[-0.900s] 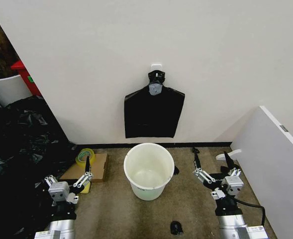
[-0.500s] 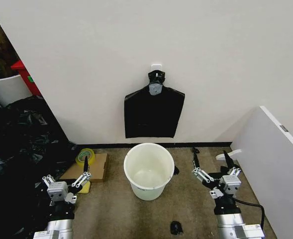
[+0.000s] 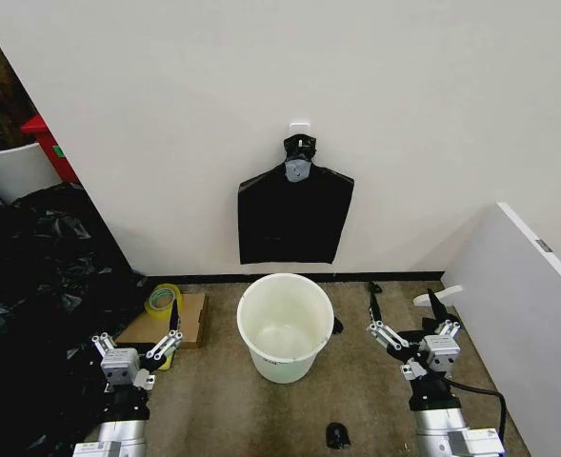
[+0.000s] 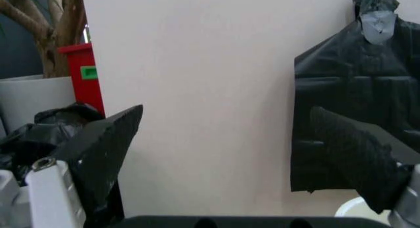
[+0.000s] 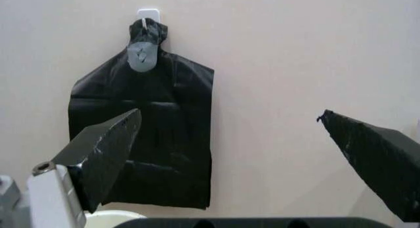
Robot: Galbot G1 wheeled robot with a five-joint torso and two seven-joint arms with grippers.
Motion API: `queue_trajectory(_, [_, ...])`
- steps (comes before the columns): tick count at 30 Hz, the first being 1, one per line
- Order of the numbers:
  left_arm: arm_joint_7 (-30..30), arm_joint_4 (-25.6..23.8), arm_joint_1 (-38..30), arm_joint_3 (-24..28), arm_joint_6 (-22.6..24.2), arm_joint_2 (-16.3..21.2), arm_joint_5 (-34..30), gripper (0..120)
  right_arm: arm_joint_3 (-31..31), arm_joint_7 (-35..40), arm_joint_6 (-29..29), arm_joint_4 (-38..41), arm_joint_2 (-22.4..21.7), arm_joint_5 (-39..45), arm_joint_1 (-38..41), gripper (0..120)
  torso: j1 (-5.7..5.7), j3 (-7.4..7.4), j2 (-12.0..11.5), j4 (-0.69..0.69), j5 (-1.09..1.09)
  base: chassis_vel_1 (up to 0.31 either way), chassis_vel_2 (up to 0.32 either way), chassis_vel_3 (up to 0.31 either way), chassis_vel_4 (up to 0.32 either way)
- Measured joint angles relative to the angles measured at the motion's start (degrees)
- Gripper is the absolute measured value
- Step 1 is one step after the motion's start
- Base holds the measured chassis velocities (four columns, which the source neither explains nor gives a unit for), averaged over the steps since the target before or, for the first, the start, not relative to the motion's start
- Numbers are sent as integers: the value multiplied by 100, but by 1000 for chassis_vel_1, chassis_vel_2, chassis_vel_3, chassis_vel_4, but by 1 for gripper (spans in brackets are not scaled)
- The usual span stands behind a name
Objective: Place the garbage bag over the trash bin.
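Wrinkly, glossy garbage bag (image 3: 295,213) hangs at centre above the smooth, round, apparently empty trash bin (image 3: 285,327); left gripper (image 3: 150,329) has shifted right, both grippers spread wide, right gripper (image 3: 406,316) at lower right.

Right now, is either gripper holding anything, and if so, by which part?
Nothing is held. The left gripper and right gripper are both open and empty, low on either side of the trash bin. The garbage bag hangs on the wall hook, untouched.

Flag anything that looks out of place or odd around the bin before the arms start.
Nothing looks spilled or damaged. The trash bin stands upright and unlined, while the garbage bag hangs flat from a wall hook above it. A small dark object lies loose on the floor. The left gripper and right gripper are open, low at either side.
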Motion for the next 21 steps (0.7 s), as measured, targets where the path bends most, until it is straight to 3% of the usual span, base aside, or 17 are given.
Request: queue_trajectory(21, [87, 101, 0, -15, -86, -34, 87, 100, -84, 2, -34, -1, 112, -112, -19, 100, 0, 0, 0, 0, 0, 0, 0, 0, 0])
